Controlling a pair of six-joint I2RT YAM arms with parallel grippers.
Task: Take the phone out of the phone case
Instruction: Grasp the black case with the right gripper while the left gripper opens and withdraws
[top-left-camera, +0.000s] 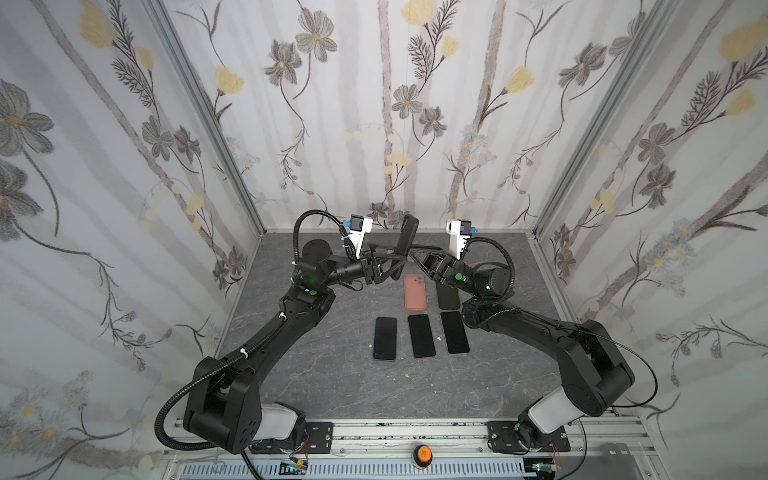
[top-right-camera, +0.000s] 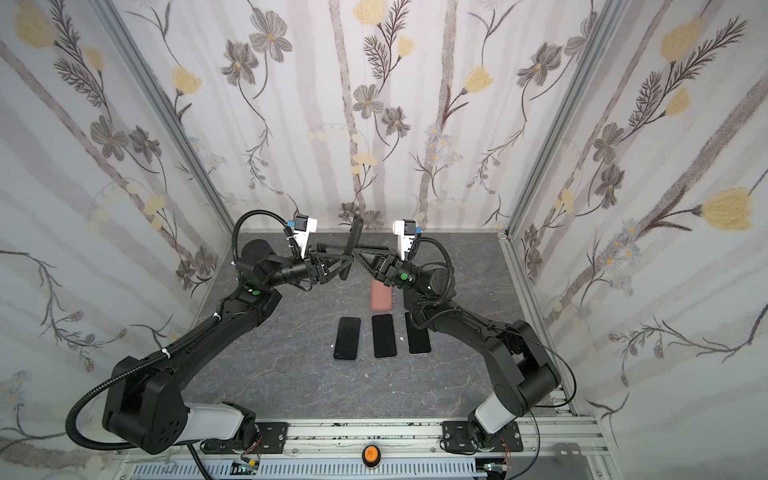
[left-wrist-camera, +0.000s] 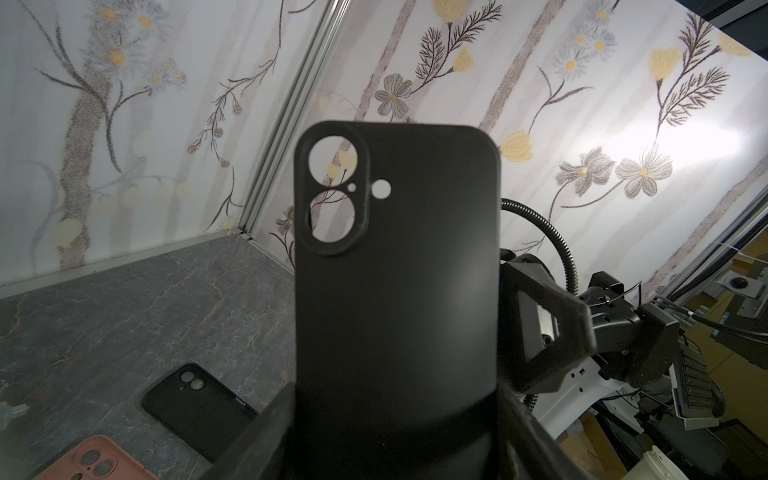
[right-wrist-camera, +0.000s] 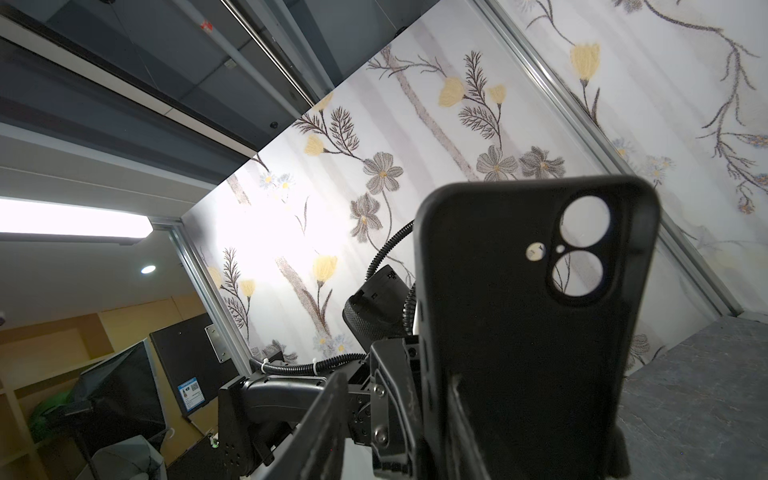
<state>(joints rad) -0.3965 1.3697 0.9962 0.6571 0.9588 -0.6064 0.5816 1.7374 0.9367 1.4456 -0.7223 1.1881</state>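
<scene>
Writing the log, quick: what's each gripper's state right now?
Left gripper: closed on the black case.
Right gripper: at the case's edge; whether it grips cannot be told.

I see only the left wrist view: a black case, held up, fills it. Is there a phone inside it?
Observer: No. The right wrist view shows the inner side of the black case, and it is empty.
Operator: Where are the phones?
Observer: Three phones lie flat in a row on the table, nearer the robot's base than the pink case.
Operator: Does the right hand grip the case?
Observer: Its fingers stand either side of the case's edge; whether they press it, I cannot tell.
</scene>
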